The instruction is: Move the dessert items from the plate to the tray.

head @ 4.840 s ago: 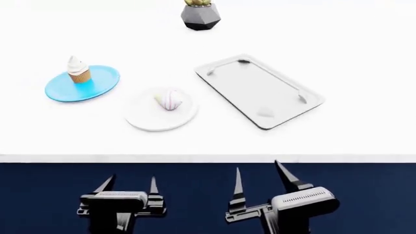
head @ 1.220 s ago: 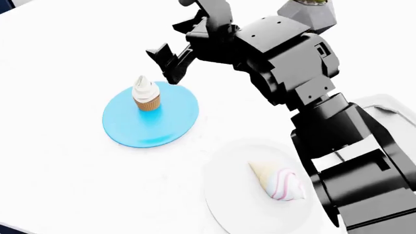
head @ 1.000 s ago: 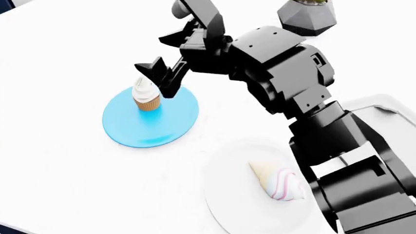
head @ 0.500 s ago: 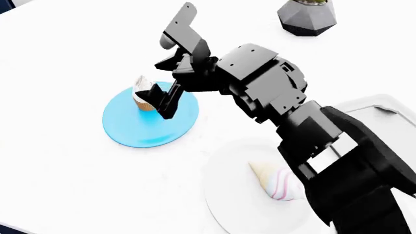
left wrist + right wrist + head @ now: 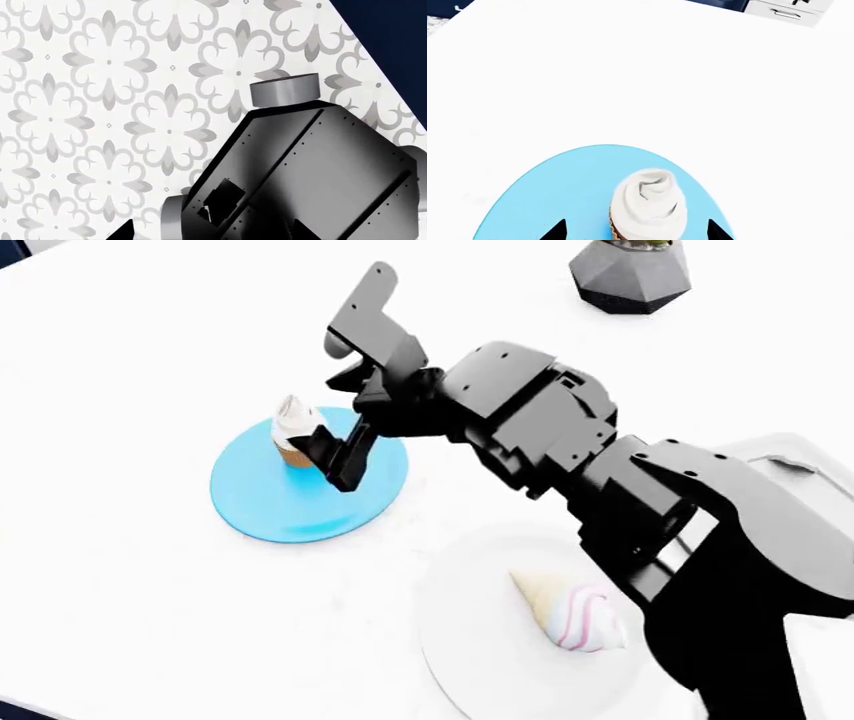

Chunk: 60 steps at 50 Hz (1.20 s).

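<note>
- The cupcake (image 5: 296, 430) is seen standing upright on the blue plate (image 5: 287, 510), toward the plate's far-left part in the head view.
- The right hand (image 5: 324, 453) is brought in from the robot's right side, its two dark fingertips (image 5: 555, 231) spread apart with the cupcake (image 5: 650, 204) lying between them and slightly ahead; no contact can be made out, so the hand is judged released and not yet gripping.
- The cupcake's long axis runs vertically, frosting peak uppermost; the hand's approach is from above, down onto it, so the wrapper is judged to be the part that would be met by a closing of the fingers.
- The cone-shaped sweet (image 5: 571, 612) is seen lying on its side on the white plate (image 5: 461, 640), its cream tip pointing away from the robot and to its left, the striped end nearer; it is clear of the right arm.
- The tray (image 5: 787, 455) is only glimpsed past the right arm, at the right edge.
- The left hand is not shown: its wrist view is filled by a patterned floor (image 5: 100, 100) and the robot's dark base (image 5: 313, 170), so the right arm is plainly the nearer.
- The surface (image 5: 120, 360) is plain white; a succulent in a grey faceted pot (image 5: 630, 275) stands at its far side.
</note>
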{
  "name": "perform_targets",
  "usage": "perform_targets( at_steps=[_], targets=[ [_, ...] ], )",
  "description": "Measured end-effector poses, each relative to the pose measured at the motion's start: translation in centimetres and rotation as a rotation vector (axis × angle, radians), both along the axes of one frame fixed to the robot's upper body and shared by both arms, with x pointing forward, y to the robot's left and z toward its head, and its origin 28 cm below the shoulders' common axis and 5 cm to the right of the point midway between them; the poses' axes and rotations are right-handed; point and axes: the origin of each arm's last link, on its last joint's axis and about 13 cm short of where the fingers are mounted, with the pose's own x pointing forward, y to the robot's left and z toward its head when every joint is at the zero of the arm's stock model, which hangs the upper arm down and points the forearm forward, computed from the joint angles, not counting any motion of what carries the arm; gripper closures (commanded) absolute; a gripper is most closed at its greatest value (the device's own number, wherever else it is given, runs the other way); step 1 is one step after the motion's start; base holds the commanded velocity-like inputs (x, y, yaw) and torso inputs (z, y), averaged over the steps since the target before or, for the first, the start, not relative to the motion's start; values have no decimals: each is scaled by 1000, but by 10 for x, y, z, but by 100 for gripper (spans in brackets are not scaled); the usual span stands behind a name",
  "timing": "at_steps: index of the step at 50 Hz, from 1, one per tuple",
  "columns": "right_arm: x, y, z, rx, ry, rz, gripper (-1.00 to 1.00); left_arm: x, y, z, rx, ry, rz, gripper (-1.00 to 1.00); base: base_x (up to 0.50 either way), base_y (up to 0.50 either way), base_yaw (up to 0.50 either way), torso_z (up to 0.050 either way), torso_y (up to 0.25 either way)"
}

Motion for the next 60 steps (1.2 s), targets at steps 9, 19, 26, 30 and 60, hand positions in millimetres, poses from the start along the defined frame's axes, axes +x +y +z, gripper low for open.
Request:
perform_targets(
  at_steps=[9, 19, 26, 30, 60],
  targets=[
    [-1, 2, -6, -10, -13, -34, -100, 0, 0, 0, -1, 1, 2, -100, 0, 0, 0, 0, 0],
    [-3, 5, -6, 28, -2, -44, -100, 0, -1, 0, -9, -2, -6, -100, 0, 0, 0, 0, -94],
    [-2, 8, 5, 110, -71, -50, -100, 0, -1, 0, -13, -4, -2, -100, 0, 0, 0, 0, 0],
    [-3, 11, 10, 144, -118, -45, -100, 0, -1, 0, -14, -4, -1, -100, 0, 0, 0, 0, 0],
    [-11, 26, 10, 125, -185, 25, -100, 2, -5, -1, -45, -9, 7, -100, 0, 0, 0, 0, -64]
  ],
)
